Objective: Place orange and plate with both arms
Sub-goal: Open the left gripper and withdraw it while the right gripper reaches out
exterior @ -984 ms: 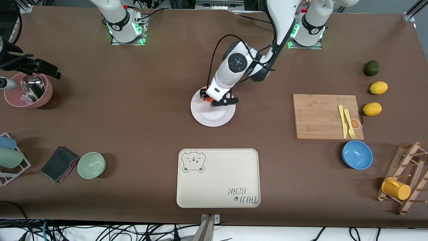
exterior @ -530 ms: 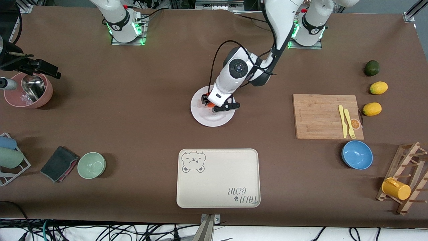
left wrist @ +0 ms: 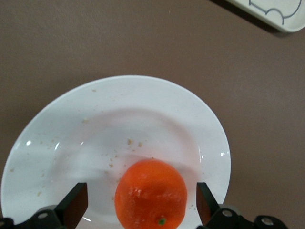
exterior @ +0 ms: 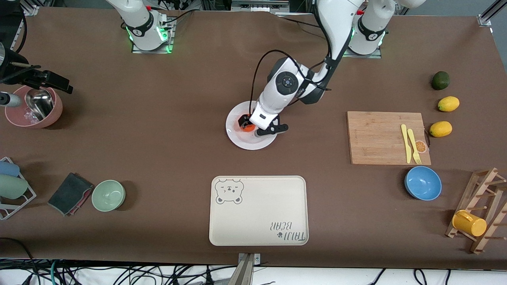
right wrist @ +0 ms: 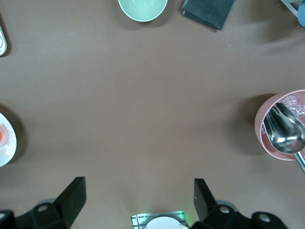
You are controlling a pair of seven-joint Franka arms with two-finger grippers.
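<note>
The orange (exterior: 248, 126) rests on the white plate (exterior: 245, 141) at the table's middle. My left gripper (exterior: 254, 126) is low over the plate and open, with a finger on each side of the orange and a gap between each finger and the fruit. In the left wrist view the orange (left wrist: 151, 193) lies between the fingers (left wrist: 76, 206) on the crumb-flecked plate (left wrist: 95, 129). My right gripper (right wrist: 138, 198) is open and empty, held high over bare table by its base, and the arm waits. The plate's edge (right wrist: 5, 143) shows in the right wrist view.
A cream bear tray (exterior: 258, 209) lies nearer the camera than the plate. A cutting board (exterior: 376, 138) with yellow cutlery, a blue bowl (exterior: 423, 183), lemons (exterior: 441, 129) and a mug rack are toward the left arm's end. A green bowl (exterior: 108, 194), cloth and pink bowl (exterior: 33, 109) are toward the right arm's end.
My left gripper has moved with the orange from the plate's farther rim toward its centre, nearer the camera. The right arm has not moved.
</note>
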